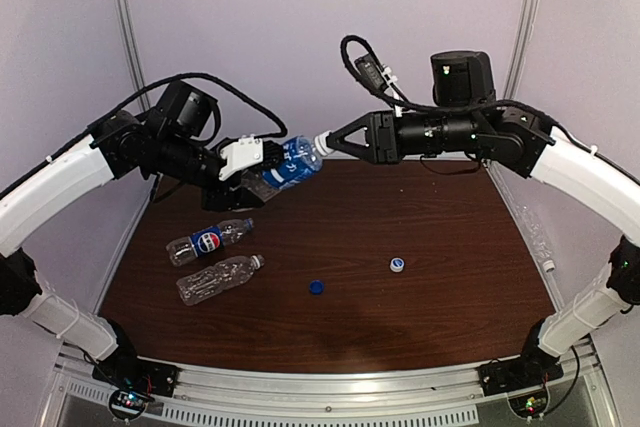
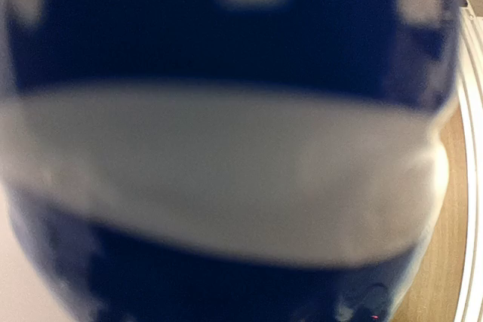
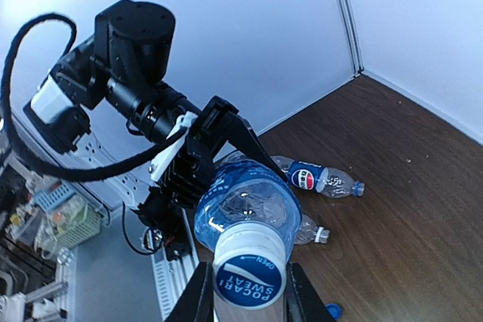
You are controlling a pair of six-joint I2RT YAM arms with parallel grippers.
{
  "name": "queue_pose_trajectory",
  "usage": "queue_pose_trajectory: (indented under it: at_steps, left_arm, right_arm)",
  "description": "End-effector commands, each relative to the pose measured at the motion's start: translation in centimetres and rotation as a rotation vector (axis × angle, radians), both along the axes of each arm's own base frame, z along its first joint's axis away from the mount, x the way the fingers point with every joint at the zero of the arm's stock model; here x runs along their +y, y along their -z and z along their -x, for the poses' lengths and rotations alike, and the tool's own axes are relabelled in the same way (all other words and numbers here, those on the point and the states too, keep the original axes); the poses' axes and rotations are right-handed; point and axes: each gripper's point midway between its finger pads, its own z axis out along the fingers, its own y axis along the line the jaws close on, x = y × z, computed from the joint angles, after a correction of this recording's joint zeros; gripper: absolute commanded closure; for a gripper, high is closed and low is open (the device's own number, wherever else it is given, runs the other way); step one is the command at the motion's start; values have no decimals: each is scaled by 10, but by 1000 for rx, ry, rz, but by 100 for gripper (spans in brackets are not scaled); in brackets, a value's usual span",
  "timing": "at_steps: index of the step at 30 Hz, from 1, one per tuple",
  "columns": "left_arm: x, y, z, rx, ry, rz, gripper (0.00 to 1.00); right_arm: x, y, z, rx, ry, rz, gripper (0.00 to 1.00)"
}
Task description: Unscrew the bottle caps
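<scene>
A blue-labelled bottle [image 1: 287,164] is held in the air above the table's back left, my left gripper [image 1: 262,169] shut on its body. In the left wrist view its blurred blue and white label [image 2: 226,148] fills the frame and hides the fingers. Its white cap [image 3: 249,273], printed Pocari Sweat, sits between my right gripper's [image 3: 249,293] fingers, which are shut on its sides. In the top view the right gripper [image 1: 322,143] meets the cap [image 1: 321,142] at the bottle's mouth end.
A Pepsi bottle [image 1: 210,240] and an unlabelled clear bottle [image 1: 218,278] lie on the brown table [image 1: 450,327] at the left. A loose dark blue cap [image 1: 317,286] and a loose white cap [image 1: 397,265] rest mid-table. A clear bottle-like shape [image 1: 537,234] lies beyond the right edge.
</scene>
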Motion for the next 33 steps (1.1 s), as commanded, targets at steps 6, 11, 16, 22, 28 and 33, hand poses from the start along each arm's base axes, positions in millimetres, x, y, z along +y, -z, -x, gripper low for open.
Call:
queue_pose_trajectory:
  at_steps: [6, 11, 16, 22, 28, 33]
  left_arm:
    - [-12, -3, 13, 59, 72, 48, 59]
    - [-14, -3, 15, 71, 83, 53, 59]
    - [-14, -2, 16, 73, 86, 52, 59]
    - [-13, -5, 17, 69, 82, 59, 59]
    - [-10, -3, 18, 68, 81, 54, 59]
    - [-10, -3, 18, 67, 78, 53, 59]
  right_arm:
    - [3, 20, 49, -682, -382, 304, 100]
    - [-1, 34, 52, -998, -464, 468, 100]
    - [4, 28, 56, -1160, -449, 508, 100]
    - [6, 5, 49, -1130, -285, 414, 2]
    - [-14, -28, 46, -973, -57, 239, 0]
    - [-23, -40, 47, -711, 42, 79, 0]
